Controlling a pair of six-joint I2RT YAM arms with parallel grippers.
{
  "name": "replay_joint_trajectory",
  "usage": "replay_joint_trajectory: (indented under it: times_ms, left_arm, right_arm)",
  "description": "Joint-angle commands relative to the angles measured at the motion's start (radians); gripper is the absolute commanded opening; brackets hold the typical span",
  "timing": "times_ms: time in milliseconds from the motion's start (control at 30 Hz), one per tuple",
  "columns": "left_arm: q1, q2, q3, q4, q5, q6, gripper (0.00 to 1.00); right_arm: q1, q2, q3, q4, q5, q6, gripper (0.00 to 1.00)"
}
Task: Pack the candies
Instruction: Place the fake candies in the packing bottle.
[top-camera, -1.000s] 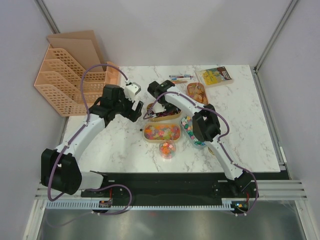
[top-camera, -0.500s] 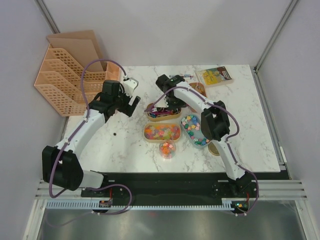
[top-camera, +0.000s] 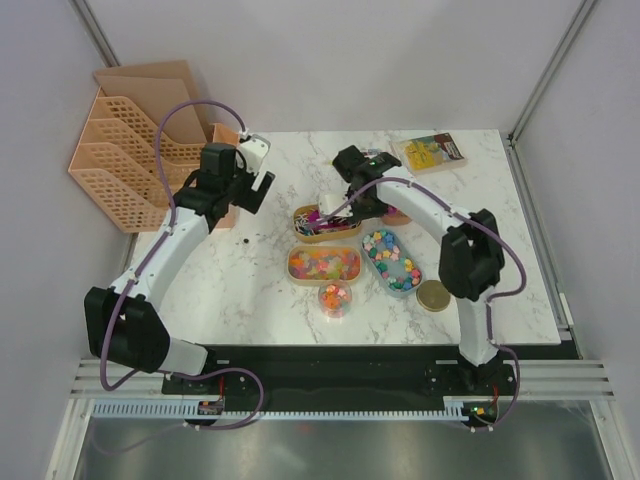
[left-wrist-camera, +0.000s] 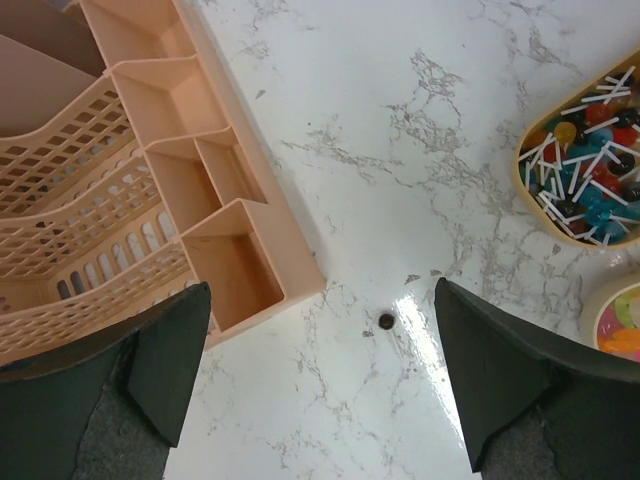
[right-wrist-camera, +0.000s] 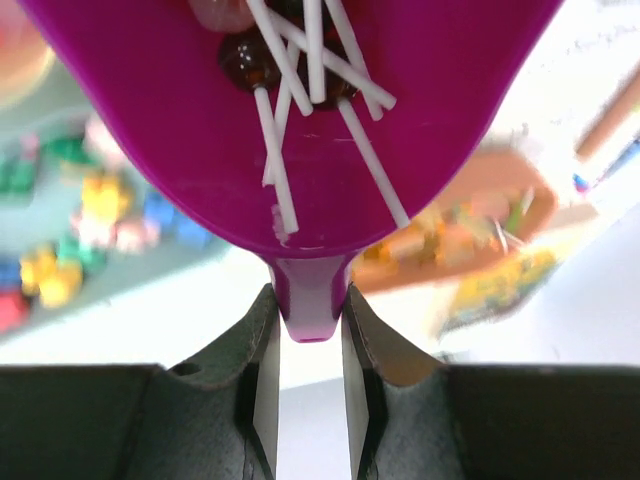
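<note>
My right gripper (right-wrist-camera: 308, 318) is shut on the handle of a magenta scoop (right-wrist-camera: 300, 150) that holds a few white-stick lollipops (right-wrist-camera: 305, 60). In the top view the right gripper (top-camera: 345, 205) holds the scoop over the oval lollipop tray (top-camera: 322, 228). In front of that tray lie a tray of orange-pink-yellow candies (top-camera: 323, 264), a tray of pastel candies (top-camera: 390, 260) and a small round jar of candies (top-camera: 335, 297). My left gripper (top-camera: 245, 187) is open and empty near the rack. One brown candy (left-wrist-camera: 386, 321) lies loose on the table between its fingers (left-wrist-camera: 170, 360), also seen from above (top-camera: 242, 240).
An orange file rack (top-camera: 140, 150) stands at the back left, close to the left gripper, and shows in the left wrist view (left-wrist-camera: 180, 190). A yellow packet (top-camera: 430, 152) lies at the back right. A gold lid (top-camera: 433, 295) sits at the front right. Another orange tray (top-camera: 398, 215) is partly hidden by the right arm.
My left arm has drawn back and left toward the rack. My right arm has moved a little right and up with the scoop.
</note>
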Motion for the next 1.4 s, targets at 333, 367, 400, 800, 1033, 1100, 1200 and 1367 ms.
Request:
replay_joint_trajectory:
  times_ms: [333, 367, 400, 800, 1033, 1100, 1200, 1367]
  left_arm:
    - [0.067, -0.016, -0.003, 0.111, -0.031, -0.056, 1.00]
    - [0.066, -0.018, -0.003, 0.111, -0.022, -0.060, 1.00]
    - [0.066, -0.021, -0.004, 0.116, -0.019, -0.069, 1.00]
    - [0.066, -0.067, -0.113, 0.179, -0.025, -0.113, 0.99]
    - [0.066, -0.102, -0.153, 0.184, -0.016, -0.132, 0.99]
    - [0.066, -0.112, -0.165, 0.184, -0.006, -0.142, 0.99]
    - [0.066, -0.141, -0.187, 0.182, 0.017, -0.163, 0.99]
    - [0.066, -0.193, -0.228, 0.203, 0.027, -0.177, 0.99]
  right_arm:
    - [0.039, -0.523, -0.484, -0.085, 0.351, -0.315, 0.00]
    - [0.059, -0.526, -0.498, -0.102, 0.395, -0.309, 0.00]
    - [0.071, -0.523, -0.502, -0.116, 0.420, -0.295, 0.00]
    - [0.278, -0.433, -0.484, -0.226, 0.586, -0.068, 0.00]
    - [0.428, -0.335, -0.409, -0.301, 0.603, 0.076, 0.00]
    - [0.445, -0.322, -0.407, -0.309, 0.624, 0.107, 0.00]
    - [0.464, -0.299, -0.423, -0.337, 0.678, 0.144, 0.00]
    - [0.495, -0.285, -0.450, -0.349, 0.785, 0.193, 0.00]
